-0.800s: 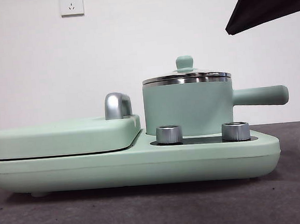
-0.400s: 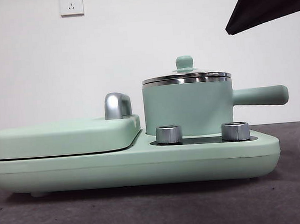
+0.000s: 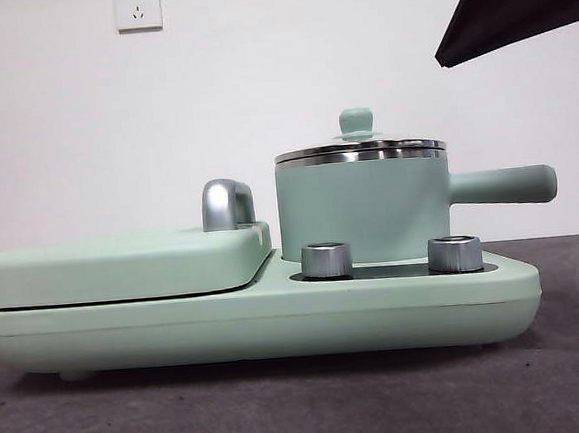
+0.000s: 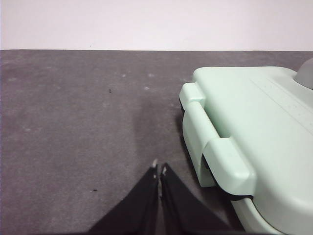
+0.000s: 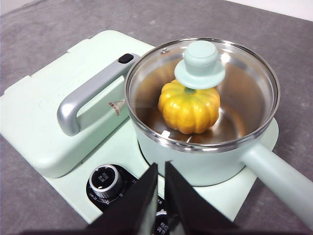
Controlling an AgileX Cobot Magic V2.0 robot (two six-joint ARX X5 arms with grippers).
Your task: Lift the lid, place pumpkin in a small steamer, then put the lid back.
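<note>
Pumpkin sits inside the small steamer, under the lid that rests on the pot's rim. Above and apart from the pot, the right end effector hangs empty, jaws nearly together. Beside the flat cover, the left end effector waits over the table, jaws pressed together.

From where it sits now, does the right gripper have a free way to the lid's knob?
Probably yes. The right gripper hangs above the base unit's dials, jaws shut, and nothing lies between it and the lid; it would have to open first.
</note>
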